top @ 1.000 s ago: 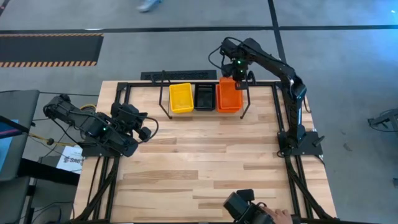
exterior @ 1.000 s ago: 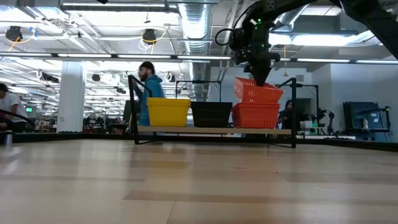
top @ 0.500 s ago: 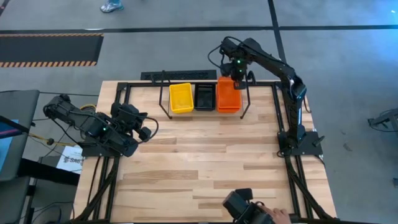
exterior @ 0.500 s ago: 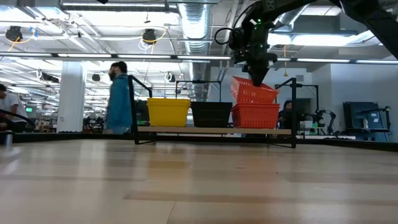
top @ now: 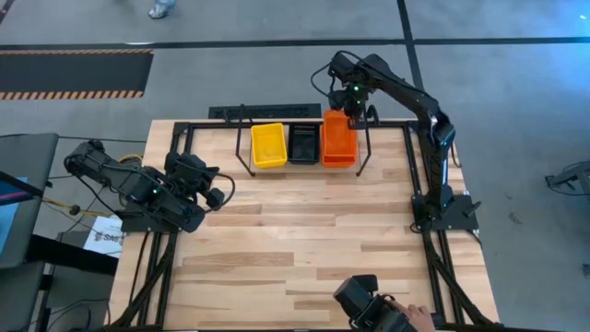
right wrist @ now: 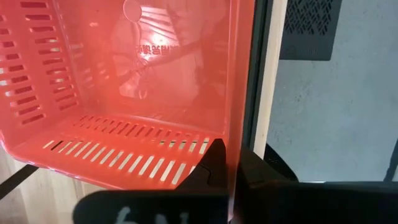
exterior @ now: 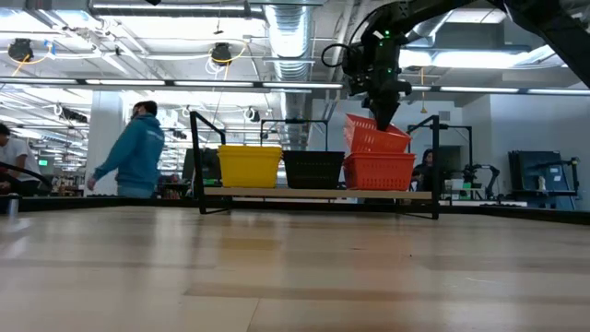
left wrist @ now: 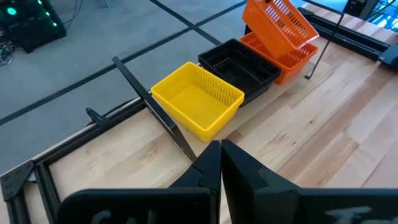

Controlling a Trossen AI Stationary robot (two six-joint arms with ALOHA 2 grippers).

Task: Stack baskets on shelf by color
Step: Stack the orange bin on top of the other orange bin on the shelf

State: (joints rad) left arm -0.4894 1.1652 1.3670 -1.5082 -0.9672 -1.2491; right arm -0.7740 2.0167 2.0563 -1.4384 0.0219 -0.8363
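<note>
**Red-orange basket tilting over its stack**

A red-orange basket (exterior: 376, 136) is hanging tilted above the red-orange stack (exterior: 379, 171) at one end of the shelf (exterior: 313, 194), beside the black baskets (exterior: 313, 170) and yellow baskets (exterior: 249, 166). The right gripper (right wrist: 227, 163) is pinching the tilted basket's far wall from above, fingers closed on it. The shelf is sitting at the far edge of the wooden table (top: 295, 240). The left gripper (left wrist: 220, 163) is resting shut by the table's left edge. Behind, a person (exterior: 134, 154) is walking through the room.
</note>
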